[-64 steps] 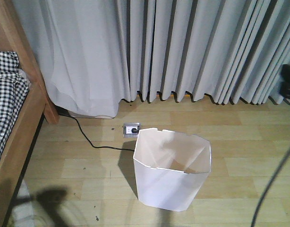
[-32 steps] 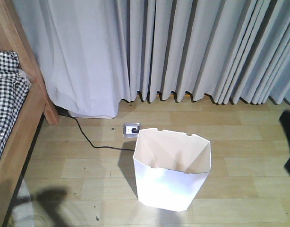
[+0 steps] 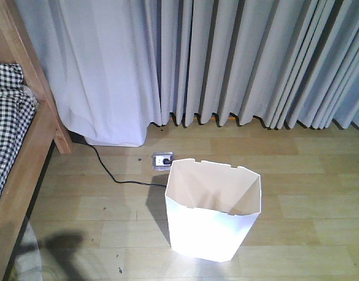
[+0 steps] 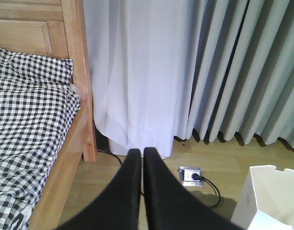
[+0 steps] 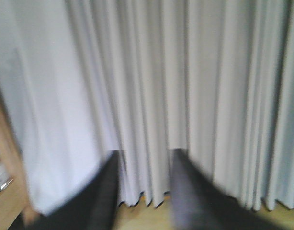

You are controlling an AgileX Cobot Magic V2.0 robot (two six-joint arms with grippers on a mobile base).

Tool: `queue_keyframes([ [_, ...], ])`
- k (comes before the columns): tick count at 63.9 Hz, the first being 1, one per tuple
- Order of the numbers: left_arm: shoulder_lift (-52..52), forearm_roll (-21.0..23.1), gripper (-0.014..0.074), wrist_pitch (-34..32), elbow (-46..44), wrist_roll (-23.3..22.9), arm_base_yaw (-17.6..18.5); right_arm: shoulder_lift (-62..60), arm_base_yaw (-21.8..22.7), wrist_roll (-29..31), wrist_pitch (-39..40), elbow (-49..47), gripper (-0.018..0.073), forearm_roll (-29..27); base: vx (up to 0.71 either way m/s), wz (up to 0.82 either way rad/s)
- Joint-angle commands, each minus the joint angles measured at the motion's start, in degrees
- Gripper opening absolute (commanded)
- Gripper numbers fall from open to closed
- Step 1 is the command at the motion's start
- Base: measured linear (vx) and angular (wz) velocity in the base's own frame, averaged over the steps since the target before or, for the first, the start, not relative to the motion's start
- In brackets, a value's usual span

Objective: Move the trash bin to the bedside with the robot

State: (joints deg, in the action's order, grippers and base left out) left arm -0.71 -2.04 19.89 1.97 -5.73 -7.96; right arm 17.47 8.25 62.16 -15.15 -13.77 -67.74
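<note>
The trash bin (image 3: 213, 211) sits upright on the floor, nothing visible inside. Left gripper (image 4: 141, 154) pinched together holding nothing; right gripper (image 5: 146, 160) spread apart, also holding nothing.

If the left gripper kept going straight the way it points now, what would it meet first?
Judging by the left wrist view, the left gripper, fingers together and empty, points at the foot of the pale curtain. Probably that, or the floor just before it. The trash bin sits off to the side.
</note>
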Motion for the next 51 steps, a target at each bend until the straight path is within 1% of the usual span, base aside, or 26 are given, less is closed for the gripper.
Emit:
queue_keyframes([
  [1, -0.81, 0.13, -0.0006, -3.76, 0.19, -0.25, 0.17, 0.56, 0.23, 0.24, 5.18, -1.57, -0.0015, -1.38, 0.00, 0.00],
  [42, -0.81, 0.13, -0.0006, -3.76, 0.19, -0.25, 0.17, 0.56, 0.23, 0.24, 5.75, -1.52, -0.0009, -1.12, 0.00, 0.00],
  [45, -0.81, 0.13, -0.0006, -3.76, 0.19, -0.25, 0.17, 0.56, 0.23, -0.01, 5.82, -1.52, -0.0009, 0.38, 0.00, 0.00],
  [47, -0.81, 0.13, -0.0006, -3.76, 0.19, -0.25, 0.17, 0.51, 0.23, -1.22, 5.60, -1.52, -0.0009, 2.59, 0.00, 0.00],
  [50, -0.81, 0.13, -0.0006, -3.76, 0.19, -0.25, 0.17, 0.02, 0.23, -5.29, 5.31, -1.52, -0.0009, 8.55, 0.00, 0.00],
  [51, -0.81, 0.13, -0.0006, -3.76, 0.19, -0.25, 0.17, -0.12, 0.23, -6.70, 5.32, -1.52, -0.0009, 11.31, 0.00, 0.00],
])
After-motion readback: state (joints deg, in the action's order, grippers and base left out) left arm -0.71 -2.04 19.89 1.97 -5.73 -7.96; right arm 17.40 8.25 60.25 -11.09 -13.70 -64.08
